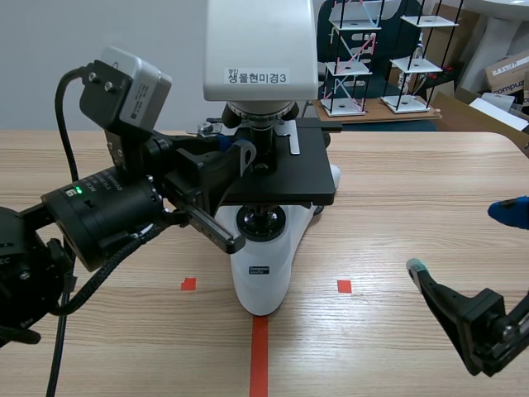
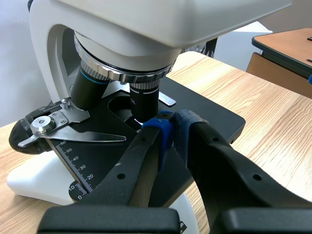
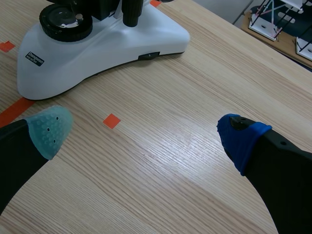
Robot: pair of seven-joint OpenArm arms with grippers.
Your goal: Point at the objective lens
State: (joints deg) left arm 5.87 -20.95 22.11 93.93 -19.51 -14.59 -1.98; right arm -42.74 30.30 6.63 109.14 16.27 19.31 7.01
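Directly beneath the white head of one microscope (image 1: 260, 281), two lenses show in the left wrist view. The objective lens (image 2: 145, 100) is short and black and points straight down at the opening in the black stage (image 2: 214, 119). A second lens (image 2: 87, 87), longer and ringed in blue, tilts off to one side of it. One metal slide clip (image 2: 68, 127) lies on the stage below the second lens.

The left gripper (image 2: 171, 129) is closed on nothing, its two blue pads pressed together. Their tips sit just in front of the lower end of the objective lens, above the stage. Whether they touch the lens cannot be told.

The microscope stands in the middle of the wooden table (image 1: 397, 207). Two small red tape squares (image 1: 188, 284) flank its base, and one red tape strip (image 1: 259, 356) runs from the base toward the robot.

The right gripper (image 3: 145, 134) hangs low over bare wood, well apart from the microscope. Its fingers are spread wide, one pad grey-green and one blue, holding nothing.
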